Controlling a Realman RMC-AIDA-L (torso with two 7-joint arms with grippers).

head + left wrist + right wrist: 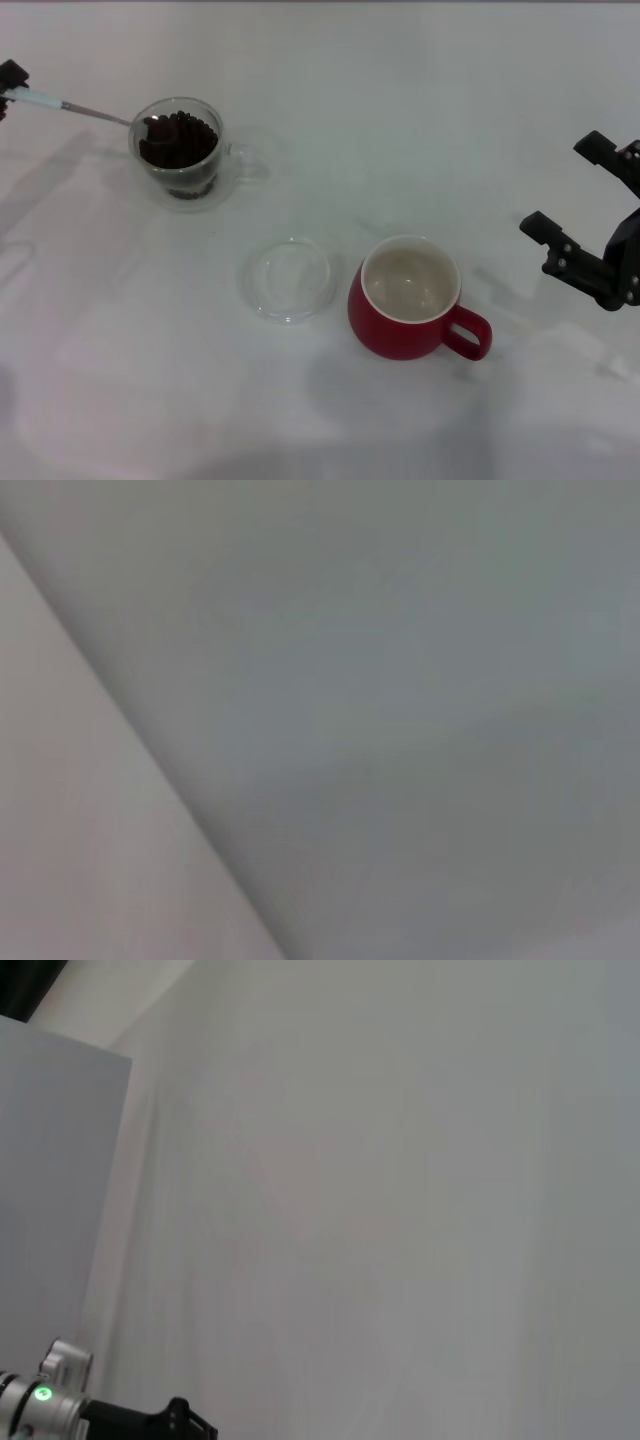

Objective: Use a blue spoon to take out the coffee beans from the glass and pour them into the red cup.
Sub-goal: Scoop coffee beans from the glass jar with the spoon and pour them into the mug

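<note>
My left gripper [12, 82] pinches the blue spoon [60, 104], its length running rightward into the glass [178, 150], while the red cup [408, 297] sits nearer my spread right gripper [572, 195]

A plain white table [400, 120] fills the head view, evenly lit, with soft grey shadows along its near edge. The wrist views show mostly pale, featureless white and grey surfaces.
</note>
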